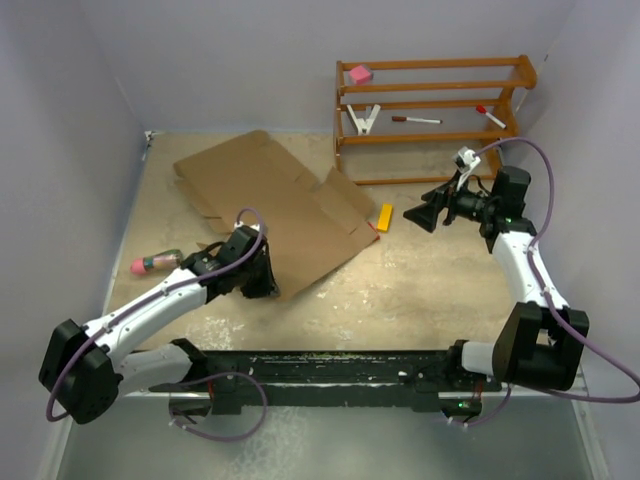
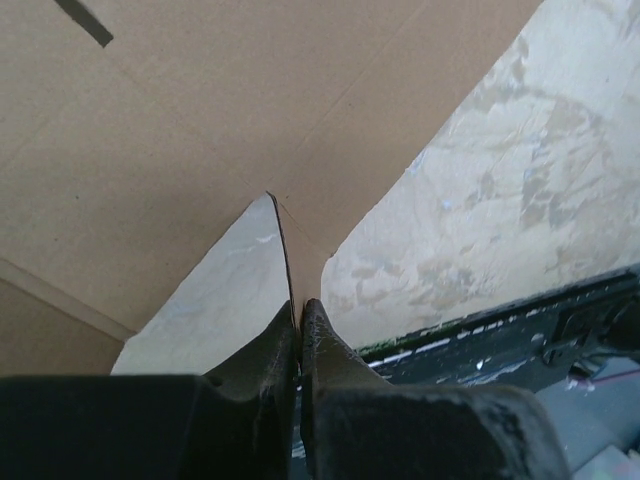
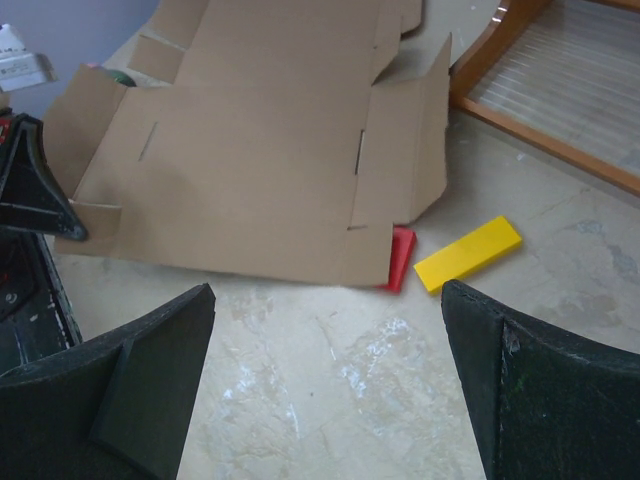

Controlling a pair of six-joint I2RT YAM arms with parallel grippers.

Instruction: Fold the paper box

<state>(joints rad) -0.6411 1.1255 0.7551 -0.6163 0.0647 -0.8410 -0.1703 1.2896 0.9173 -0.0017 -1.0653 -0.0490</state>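
The paper box (image 1: 270,200) is a flat brown cardboard cut-out lying on the left half of the table, with its near corner lifted. My left gripper (image 1: 262,280) is shut on that near corner. In the left wrist view the closed fingertips (image 2: 298,305) pinch a thin flap edge of the paper box (image 2: 250,120). My right gripper (image 1: 420,215) hangs open above the table to the right of the sheet and holds nothing. Its wrist view shows the wide-apart gripper (image 3: 327,290) facing the paper box (image 3: 250,150).
A yellow block (image 1: 384,217) and a red block (image 3: 400,255) lie at the sheet's right edge, the red one partly under it. A wooden rack (image 1: 430,110) with small items stands at the back right. A pink-tipped object (image 1: 155,263) lies by the left wall.
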